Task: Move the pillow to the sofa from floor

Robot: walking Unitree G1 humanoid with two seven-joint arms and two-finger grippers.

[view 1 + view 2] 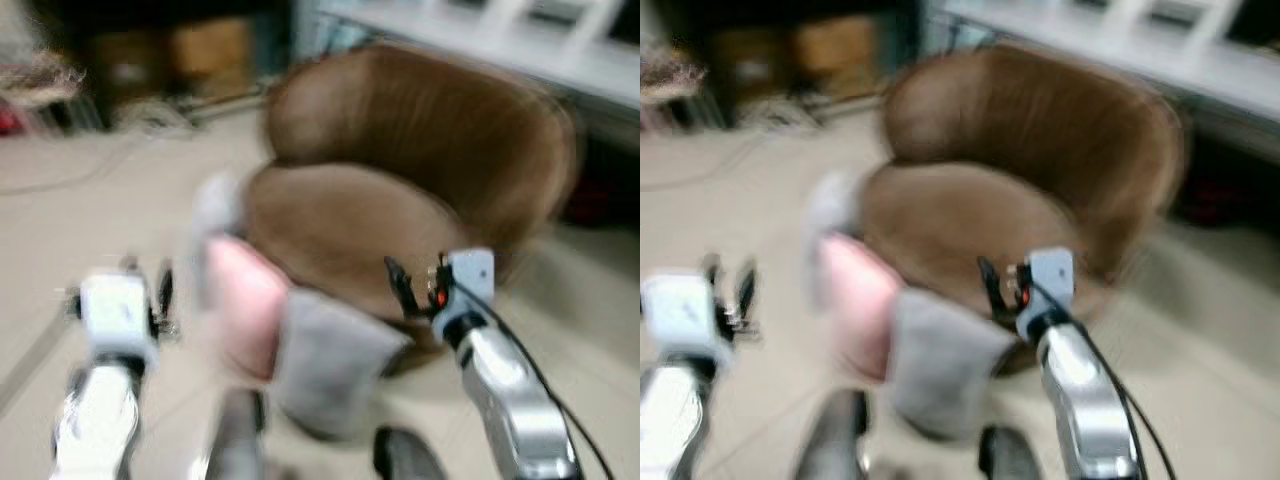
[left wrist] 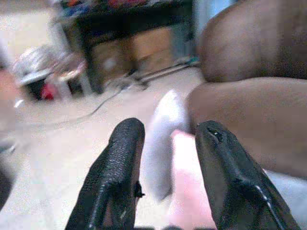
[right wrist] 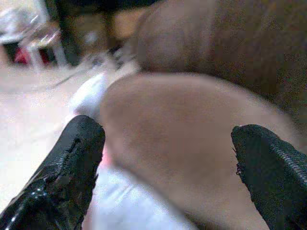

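The views are blurred by motion. A pillow (image 1: 245, 300) with a pink face lies on the floor, leaning against the front of the round brown sofa (image 1: 400, 160). A grey part (image 1: 330, 355) and a white part (image 1: 215, 205) adjoin it; I cannot tell if they are separate pillows. My left gripper (image 1: 148, 280) hovers to the left of the pillow, open, with the pink and white fabric beyond its fingers (image 2: 124, 158). My right gripper (image 1: 400, 285) is open at the sofa's front edge, just right of the grey part, with the seat between its fingers (image 3: 72, 158).
A dark shelf with cardboard boxes (image 1: 205, 45) stands at the back, with cables (image 1: 150, 115) on the floor before it. A white table (image 1: 520, 40) runs behind the sofa. Pale bare floor (image 1: 90, 200) spreads to the left. My feet (image 1: 405, 455) show at the bottom.
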